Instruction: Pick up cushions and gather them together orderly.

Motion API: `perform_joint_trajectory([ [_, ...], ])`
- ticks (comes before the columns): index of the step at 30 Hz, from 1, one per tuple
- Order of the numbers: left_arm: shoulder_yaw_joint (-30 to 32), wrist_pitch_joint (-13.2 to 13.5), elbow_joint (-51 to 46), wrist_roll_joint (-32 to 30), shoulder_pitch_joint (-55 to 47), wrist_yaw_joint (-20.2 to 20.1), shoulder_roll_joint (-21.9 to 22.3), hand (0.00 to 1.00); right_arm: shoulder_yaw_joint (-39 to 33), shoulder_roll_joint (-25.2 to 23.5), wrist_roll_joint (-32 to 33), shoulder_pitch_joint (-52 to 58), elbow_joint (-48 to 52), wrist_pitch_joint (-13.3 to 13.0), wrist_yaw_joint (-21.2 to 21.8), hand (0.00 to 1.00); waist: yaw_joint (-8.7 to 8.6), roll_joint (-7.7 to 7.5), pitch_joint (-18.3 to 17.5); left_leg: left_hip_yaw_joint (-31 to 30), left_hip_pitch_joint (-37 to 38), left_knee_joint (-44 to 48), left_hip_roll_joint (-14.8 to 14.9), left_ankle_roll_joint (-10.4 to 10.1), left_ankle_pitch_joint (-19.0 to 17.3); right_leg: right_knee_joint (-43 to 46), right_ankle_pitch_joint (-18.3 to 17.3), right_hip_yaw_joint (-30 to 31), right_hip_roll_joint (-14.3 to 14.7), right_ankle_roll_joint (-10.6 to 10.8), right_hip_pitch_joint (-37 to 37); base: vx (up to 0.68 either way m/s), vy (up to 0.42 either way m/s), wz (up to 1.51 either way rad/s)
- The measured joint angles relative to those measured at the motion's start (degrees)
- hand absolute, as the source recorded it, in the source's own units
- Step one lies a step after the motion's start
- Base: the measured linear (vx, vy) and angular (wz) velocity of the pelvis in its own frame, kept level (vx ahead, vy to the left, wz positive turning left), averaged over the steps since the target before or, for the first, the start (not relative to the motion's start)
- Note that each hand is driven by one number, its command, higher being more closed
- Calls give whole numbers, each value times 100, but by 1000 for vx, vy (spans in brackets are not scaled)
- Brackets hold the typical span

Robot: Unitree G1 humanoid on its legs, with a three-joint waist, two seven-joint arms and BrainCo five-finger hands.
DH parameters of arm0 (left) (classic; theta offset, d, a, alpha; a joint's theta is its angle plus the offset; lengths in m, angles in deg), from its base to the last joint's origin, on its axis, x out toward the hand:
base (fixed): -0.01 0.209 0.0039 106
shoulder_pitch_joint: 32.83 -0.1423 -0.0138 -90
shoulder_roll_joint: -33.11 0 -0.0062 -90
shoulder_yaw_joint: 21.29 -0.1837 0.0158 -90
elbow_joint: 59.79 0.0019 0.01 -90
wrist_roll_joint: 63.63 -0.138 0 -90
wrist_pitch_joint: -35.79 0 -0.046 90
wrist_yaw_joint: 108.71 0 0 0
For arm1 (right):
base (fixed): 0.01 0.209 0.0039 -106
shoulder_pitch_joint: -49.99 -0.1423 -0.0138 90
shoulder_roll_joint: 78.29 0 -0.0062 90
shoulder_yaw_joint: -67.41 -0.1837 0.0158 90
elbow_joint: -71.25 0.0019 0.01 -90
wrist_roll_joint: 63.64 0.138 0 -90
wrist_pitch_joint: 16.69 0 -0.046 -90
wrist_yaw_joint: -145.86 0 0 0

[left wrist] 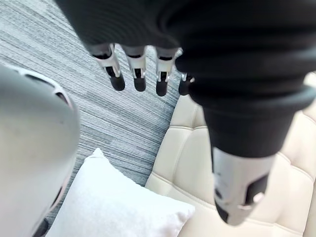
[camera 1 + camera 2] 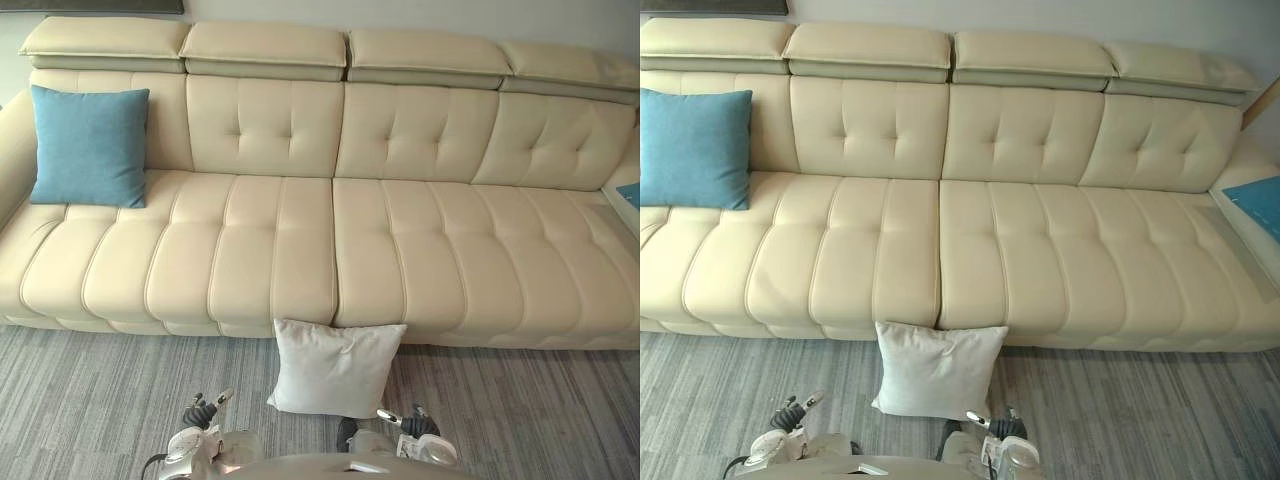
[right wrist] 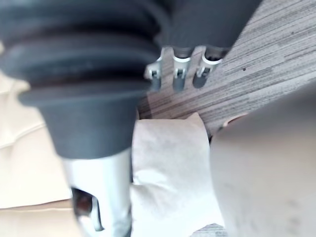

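A white cushion (image 2: 335, 368) stands on the grey carpet, leaning against the sofa's front at its middle seam; it also appears in the left wrist view (image 1: 118, 207) and the right wrist view (image 3: 168, 163). A blue cushion (image 2: 88, 145) leans upright against the backrest at the sofa's left end. Another blue cushion (image 2: 1255, 205) lies at the far right end, partly cut off by the view's edge. My left hand (image 2: 200, 413) hangs low, left of the white cushion, its fingers (image 1: 138, 74) straight and holding nothing. My right hand (image 2: 418, 425) hangs just right of that cushion, its fingers (image 3: 177, 69) relaxed and empty.
The long cream leather sofa (image 2: 400, 240) spans the whole width, with tufted back and raised headrests. Striped grey carpet (image 2: 90, 400) runs along its front.
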Motion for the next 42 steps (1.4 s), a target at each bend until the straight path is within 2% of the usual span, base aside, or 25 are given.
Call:
perform_joint_trajectory([
  [2, -1, -3, 51, -6, 1, -1, 3, 0, 6, -2, 0, 2, -2, -3, 2, 0, 10, -10, -15, 83, 100, -177, -37, 65, 42, -93, 47, 102, 9, 11, 15, 25, 35, -20],
  [6, -20, -3, 153, -36, -1, -2, 76, 0, 8, 79, 2, 9, -34, -9, 4, 0, 21, 131, -44, 114, 219, -399, -52, 90, 83, -322, 194, 226, 83, 18, 61, -11, -7, -16],
  [11, -21, 0, 161, -37, 0, 0, 84, 0, 46, 99, 2, 5, -120, -11, 3, 0, 60, 125, -53, 159, 278, -677, -135, 95, 234, -618, 403, 347, 95, 4, 77, -56, -14, -13],
  [15, 4, 9, 152, -28, 10, -3, 62, 0, 244, 143, -8, -93, -216, -16, 6, 0, 92, 57, -15, 423, 292, -677, -147, 87, 195, -583, 507, 619, 104, -6, -79, -87, 14, -31],
  [18, 2, 12, 144, -22, 19, -2, -2, 0, 367, 132, -4, -148, -178, -21, 9, 0, 70, -29, 40, 521, 218, -475, -146, 46, 36, -7, 307, 748, 80, 27, -397, -95, 29, -29],
  [20, -8, 9, 159, -25, 36, -1, -54, 0, 450, 131, -4, -141, -158, -23, 13, 0, 37, -85, 36, 472, 149, -213, -122, 98, -59, 393, 101, 737, -22, 67, -602, -82, 52, 5],
  [22, -31, 9, 159, -24, 52, 1, -59, 0, 450, 138, -4, -136, -145, -24, 15, 0, 25, -74, 26, 408, 45, -111, -113, 128, -68, 503, 40, 670, -105, 44, -666, -42, 61, 24],
  [24, -82, 9, 159, -11, 57, 8, -78, 0, 437, 170, -5, -128, -33, -16, 15, 0, 16, -24, 52, 334, -40, -66, -89, 158, -46, 757, -164, 443, -240, -73, -772, -17, 23, 33],
  [26, -162, 8, 175, 31, 37, 13, -150, 0, 441, 159, -8, -121, -69, -5, 19, 0, 4, -84, 13, 214, -18, -30, -94, 96, -46, 1137, -398, 229, -342, -43, -841, 15, -63, 29],
  [28, -179, 7, 253, 30, 27, 19, -163, 0, 453, 156, -14, -131, -182, -18, 25, 0, -34, -108, -94, 77, -5, -100, -61, -4, -8, 1194, -437, 127, -288, 0, -832, 47, -131, 19],
  [33, -148, 11, 383, 164, 23, 113, -137, 0, 456, 254, -14, -184, -239, -20, 103, 0, -66, 70, -165, 70, -26, -231, 332, -239, 131, 933, -461, 71, 172, -184, -791, 51, -163, -7],
  [36, -156, 11, 382, 249, 34, 110, -126, 0, 433, 299, -5, -187, -247, -25, 89, 0, -87, 135, -116, 61, -67, -66, 480, -221, 170, 761, -468, -43, 296, -222, -642, 56, -113, 1],
  [39, -176, 9, 372, 242, 69, 110, -101, 0, 390, 342, -6, -180, -247, -15, 74, 0, -82, 165, -60, 95, -114, 181, 467, -160, 431, 417, -354, -56, 290, -240, -339, 38, -60, 9],
  [41, -176, 9, 367, 232, 74, 110, -80, 0, 331, 341, -6, -178, -244, -12, 68, 0, -81, 189, -42, 81, -212, 314, 452, -145, 474, 245, -275, -58, 288, -243, -224, 16, -19, 4],
  [42, -177, 9, 368, 226, 73, 109, -69, 0, 308, 342, -6, -173, -244, -7, 65, 0, -74, 155, -24, 79, -230, 316, 430, -140, 492, 152, -228, -49, 279, -237, -199, 17, 31, 1],
])
